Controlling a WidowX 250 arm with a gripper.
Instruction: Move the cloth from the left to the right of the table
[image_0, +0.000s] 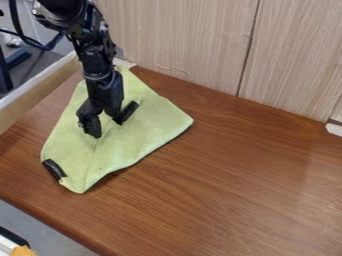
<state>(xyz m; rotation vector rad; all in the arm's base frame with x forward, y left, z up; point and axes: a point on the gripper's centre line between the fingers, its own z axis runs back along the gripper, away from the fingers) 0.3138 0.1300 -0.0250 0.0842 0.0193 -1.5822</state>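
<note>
Up beyond the green cloth (137, 137), the WidowX arm (97, 62) is cut off by the top edge, its gripper (109, 125) hiding a patch of that cloth! Below-left of the cloth, an orange object (23, 251), sliced by the bottom edge!

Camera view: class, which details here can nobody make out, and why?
- Camera view: tabletop under the green cloth, hidden by the cloth.
- Camera view: what the black piece at the cloth's edge is, too small.
- Camera view: orange thing's full shape, cut off by the bottom edge.
</note>
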